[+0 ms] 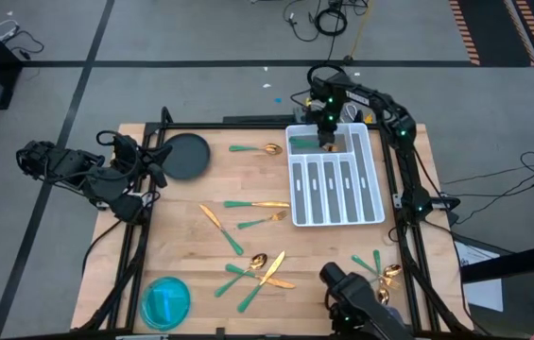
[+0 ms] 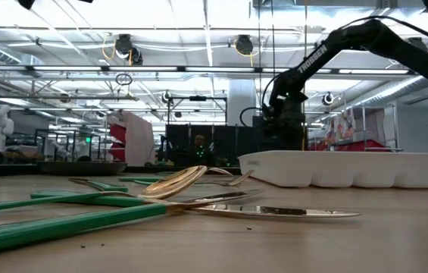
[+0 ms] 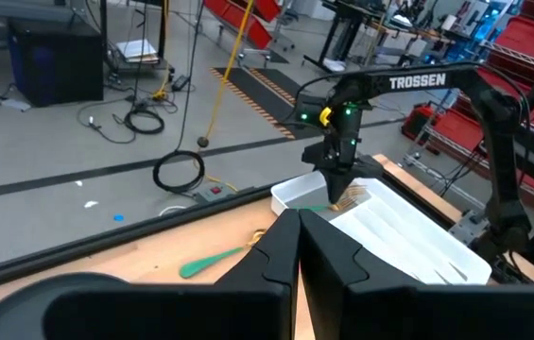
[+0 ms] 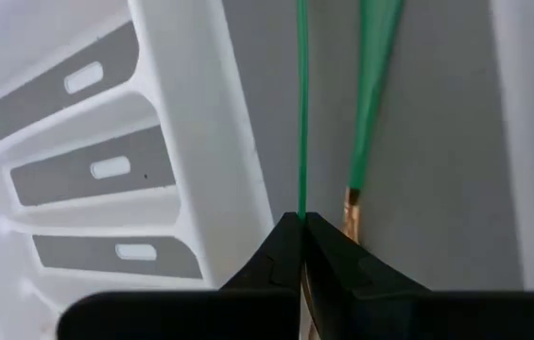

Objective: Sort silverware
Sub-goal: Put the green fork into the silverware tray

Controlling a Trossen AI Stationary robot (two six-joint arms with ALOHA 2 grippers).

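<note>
The white divided tray [image 1: 337, 179] lies at the table's right, also seen in the low view [image 2: 350, 168]. My right gripper [image 1: 326, 140] is over the tray's far cross compartment, shut on a slim green-handled piece of silverware [image 4: 301, 113]. A second green-handled piece with gold at its end [image 4: 359, 132] lies flat in that compartment. More silverware lies on the wood: a spoon [image 1: 257, 148], a knife and fork [image 1: 259, 206], a crossed pile [image 1: 259, 269] and a few pieces [image 1: 377, 264] near the right edge. My left gripper [image 3: 298, 222] is shut on nothing by the left edge. My right gripper pinches the thin green handle [image 4: 301, 203] between its two fingertips, coming steeply from above. The piece shows edge-on and runs straight ahead of the fingertips over the compartment floor. Whether its far end rests on the tray, I cannot tell.
A dark round plate [image 1: 186, 156] sits at the far left, close to my left gripper. A blue bowl [image 1: 165, 300] stands at the near left corner. A camera mount [image 1: 352, 293] rises at the near edge. A spoon lies between the plate and the tray.
</note>
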